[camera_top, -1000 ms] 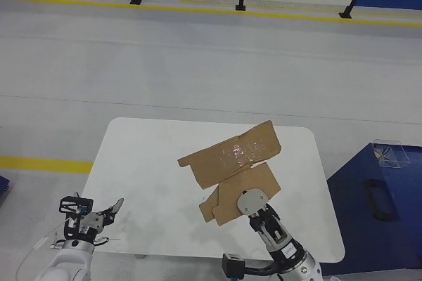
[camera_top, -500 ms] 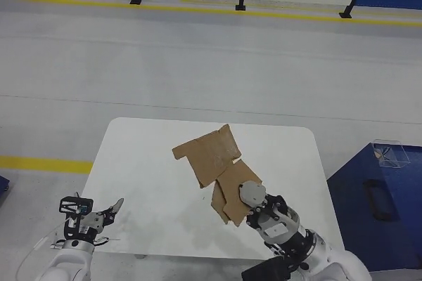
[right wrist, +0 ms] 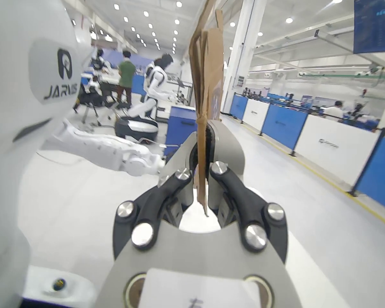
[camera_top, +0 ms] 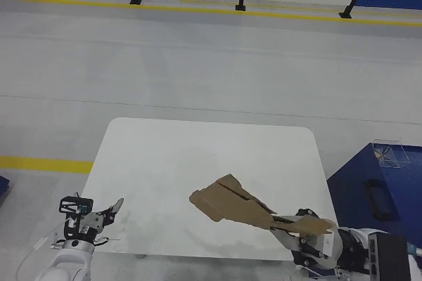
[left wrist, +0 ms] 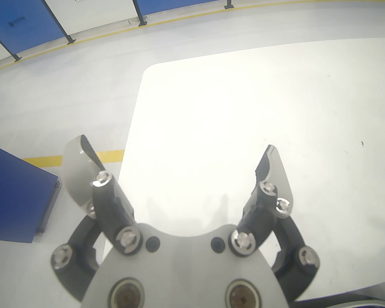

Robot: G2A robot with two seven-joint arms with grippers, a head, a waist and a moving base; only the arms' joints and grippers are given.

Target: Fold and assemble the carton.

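The right gripper (right wrist: 201,139) pinches the flattened carton (camera_top: 228,200) by one edge, holding it over the white table's (camera_top: 162,154) near-right corner. The left gripper (left wrist: 179,158) hangs spread wide, near-left.

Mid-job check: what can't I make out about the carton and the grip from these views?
1. Right wrist view: the flat brown cardboard carton, clamped in the right end effector, is edge-on; its flaps and creases cannot be read.
2. Top view: the carton covers that end effector's fingers.
3. Top view: whether the carton's far end touches the white table or hangs above it cannot be told.
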